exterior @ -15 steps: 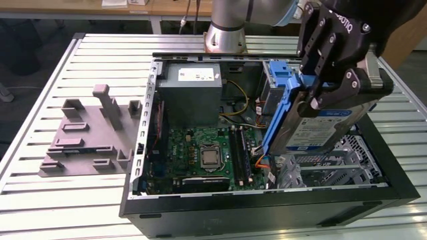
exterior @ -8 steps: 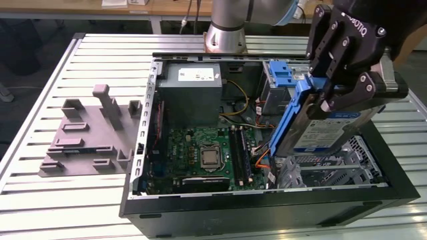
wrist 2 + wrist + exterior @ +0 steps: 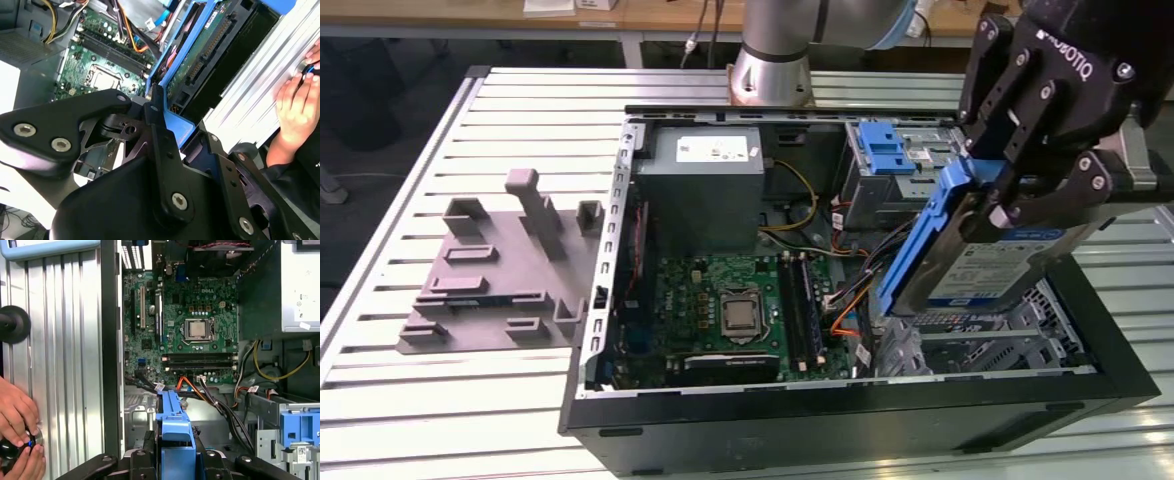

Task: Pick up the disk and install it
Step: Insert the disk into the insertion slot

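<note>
Where the open black computer case lies on the slatted metal counter, contents as follows:

- The disk: silver, with a white-and-blue printed label and a blue carrier frame. It stands on edge and tilted, clamped between the fingers of the tool.
- Tool: black, with white lettering on its housing, closed tight on the disk.
- Position of the disk: above the end of the case at the exterior view's right, over the perforated metal drive cage. In the first wrist view the blue frame edge rises between the tool's black links.
- Green motherboard: on the case floor, with a silver-lidded processor in the socket at its centre.
- Grey metal power supply: carries a small white sticker.
- Blue ridged latch tab: beside the power supply.
- Grey moulded fixture: on the counter at the exterior view's left, apart from the case.
- A person's hands: at the counter's edge, fingers on a dark knob
</note>
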Controlling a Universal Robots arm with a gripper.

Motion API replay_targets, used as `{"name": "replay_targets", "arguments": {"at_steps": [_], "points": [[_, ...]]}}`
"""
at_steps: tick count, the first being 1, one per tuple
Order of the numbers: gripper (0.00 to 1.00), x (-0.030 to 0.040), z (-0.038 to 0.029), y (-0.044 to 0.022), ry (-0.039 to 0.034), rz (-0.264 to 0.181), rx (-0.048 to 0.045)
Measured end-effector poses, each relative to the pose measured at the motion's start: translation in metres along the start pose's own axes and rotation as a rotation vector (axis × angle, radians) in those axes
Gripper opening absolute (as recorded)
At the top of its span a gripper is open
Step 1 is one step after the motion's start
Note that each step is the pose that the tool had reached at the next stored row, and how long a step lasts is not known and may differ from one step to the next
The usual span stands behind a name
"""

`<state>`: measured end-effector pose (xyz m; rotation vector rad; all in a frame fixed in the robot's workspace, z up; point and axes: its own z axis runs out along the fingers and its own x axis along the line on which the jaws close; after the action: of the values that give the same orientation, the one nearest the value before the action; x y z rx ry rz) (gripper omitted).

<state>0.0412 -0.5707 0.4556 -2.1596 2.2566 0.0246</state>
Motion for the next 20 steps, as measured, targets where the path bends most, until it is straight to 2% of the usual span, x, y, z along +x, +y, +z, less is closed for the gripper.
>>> {"name": "replay_targets", "arguments": {"at_steps": [4, 20], "points": [[0.36, 0.0000, 0.0007, -0.0066, -0.0001, 0.000, 0.0000], [0.36, 0.0011, 0.0058, -0.0200, -0.0001, 0.000, 0.0000]]}}
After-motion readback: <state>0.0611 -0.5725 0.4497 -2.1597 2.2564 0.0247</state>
